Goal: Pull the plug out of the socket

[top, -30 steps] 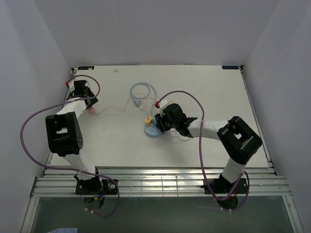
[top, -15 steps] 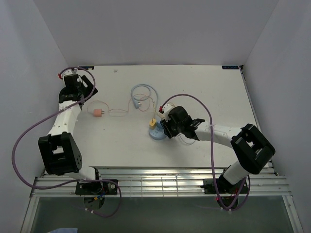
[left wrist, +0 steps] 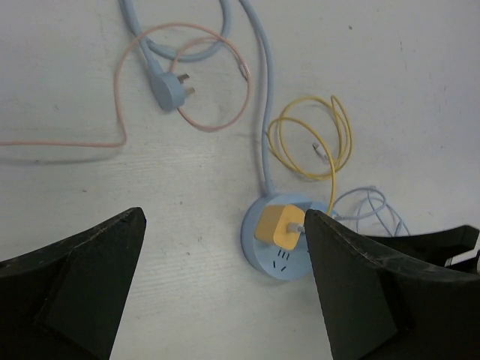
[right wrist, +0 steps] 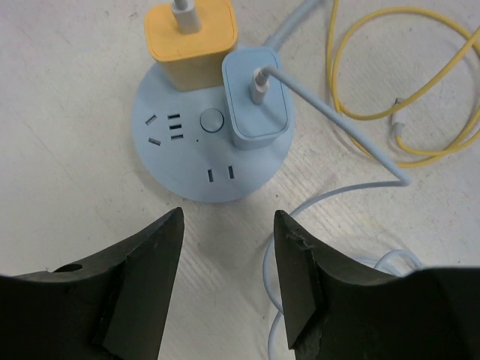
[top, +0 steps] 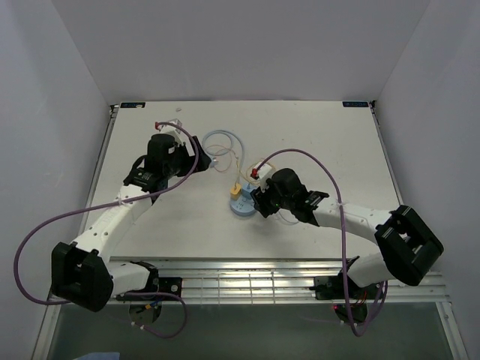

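Top external view, one scene on a white table (top: 337, 135).

Socket (top: 241, 206), round light-blue puck. Lay flat near the table's middle, a little toward the near edge. Carried several sets of slots and a round button on top in the right wrist view (right wrist: 180, 161).

Yellow plug (right wrist: 191, 41), square. Sat upright in the socket's far edge. Showed in the left wrist view too (left wrist: 276, 227).

Light-blue plug (right wrist: 255, 97). Sat in the socket just beside the yellow one, touching or nearly so.

Right gripper (right wrist: 229, 217). Held jaws moderately apart, gripping nothing. Hung just short of the socket's near rim, gap in line with the puck, with neither finger touching it.

Left gripper (left wrist: 223, 217). Held jaws wide, gripping nothing. Framed the socket (left wrist: 281, 262) inside the gap, close against the right-hand finger, while the overhead picture placed this gripper well apart from the puck.

Pale-blue cord (left wrist: 264, 112). Ran from the socket's far side to a blue wall plug (left wrist: 166, 88).

Yellow cable (left wrist: 330, 142). Lay looped just beyond the socket.

Pink cable (left wrist: 247, 82). Lay looped around the wall plug.
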`<move>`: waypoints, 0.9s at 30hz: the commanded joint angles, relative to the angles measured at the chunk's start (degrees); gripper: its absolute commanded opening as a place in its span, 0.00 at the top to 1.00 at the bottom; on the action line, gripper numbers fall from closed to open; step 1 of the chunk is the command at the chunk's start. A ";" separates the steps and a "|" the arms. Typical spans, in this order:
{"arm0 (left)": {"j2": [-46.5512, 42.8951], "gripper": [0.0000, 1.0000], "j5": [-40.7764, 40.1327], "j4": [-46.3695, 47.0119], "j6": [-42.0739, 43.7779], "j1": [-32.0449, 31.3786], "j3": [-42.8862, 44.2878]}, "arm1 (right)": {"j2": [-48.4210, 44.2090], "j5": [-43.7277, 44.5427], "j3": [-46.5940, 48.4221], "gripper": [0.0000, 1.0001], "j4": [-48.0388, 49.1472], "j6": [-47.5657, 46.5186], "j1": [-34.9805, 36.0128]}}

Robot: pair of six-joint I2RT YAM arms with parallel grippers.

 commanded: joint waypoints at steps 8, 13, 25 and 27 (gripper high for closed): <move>3.41 0.02 4.91 8.14 5.75 -12.04 -5.03 | 6.63 -3.03 5.28 0.42 9.70 -2.42 -1.55; 7.18 0.09 7.56 11.84 8.30 -12.92 -6.70 | 8.21 -5.57 4.84 0.42 13.47 -2.33 -2.87; 14.31 0.18 8.44 17.56 9.18 -13.71 -7.41 | 13.13 -6.81 2.56 0.43 19.20 -2.24 -3.13; 15.27 0.21 8.53 19.49 9.53 -13.98 -7.58 | 13.92 -7.07 1.51 0.43 20.94 -2.16 -3.13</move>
